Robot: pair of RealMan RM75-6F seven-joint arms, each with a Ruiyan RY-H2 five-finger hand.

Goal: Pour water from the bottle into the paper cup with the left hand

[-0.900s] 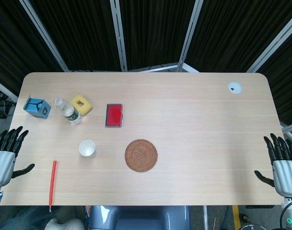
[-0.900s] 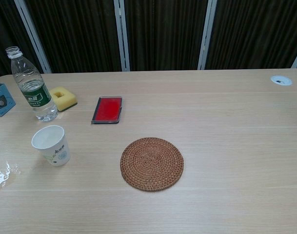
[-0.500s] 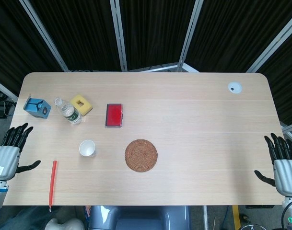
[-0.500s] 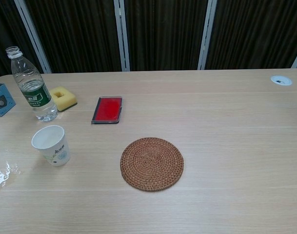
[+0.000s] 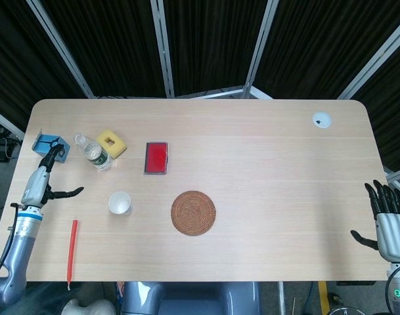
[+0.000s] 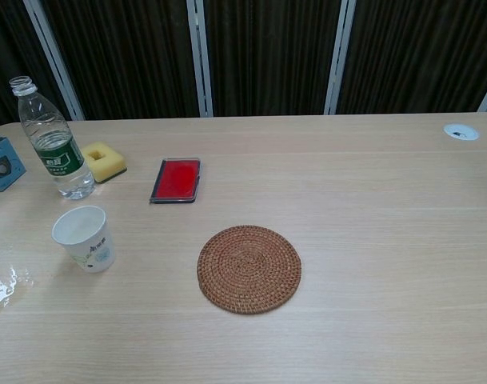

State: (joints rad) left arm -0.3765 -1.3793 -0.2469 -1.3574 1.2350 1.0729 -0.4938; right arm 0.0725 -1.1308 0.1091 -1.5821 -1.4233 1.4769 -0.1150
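A pale wooden bench point(image 5: 252, 157) stands before dark curtain panels, seen from overhead and from chest height. At the far left stands a clear plastic water bottle with a green label point(image 6: 53, 140), upright, its neck showing no cap. Just near of it, apart from it, stands a white paper cup point(image 6: 85, 238), upright with its mouth open to the top. The left robot hand point(image 5: 43, 179) hovers above the left edge of the bench, left of the bottle and cup and touching neither; its fingers are spread with the thumb pointing right toward the cup, and it grasps nothing. The right robot hand point(image 5: 389, 223) hangs off the near right corner of the bench, fingers apart and pointing away, also released and holding nothing. Behind the left robot hand sits a small blue box point(image 5: 50, 145). Just right of the bottle lies a yellow square sponge with a hollow centre point(image 6: 104, 160), then a flat red rectangular case with a dark rim point(image 6: 177, 180). A round brown woven coaster point(image 6: 249, 269) lies near the middle. A thin red stick point(image 5: 72, 249) lies by the near left edge. A small white round disc point(image 5: 322, 120) sits at the far right
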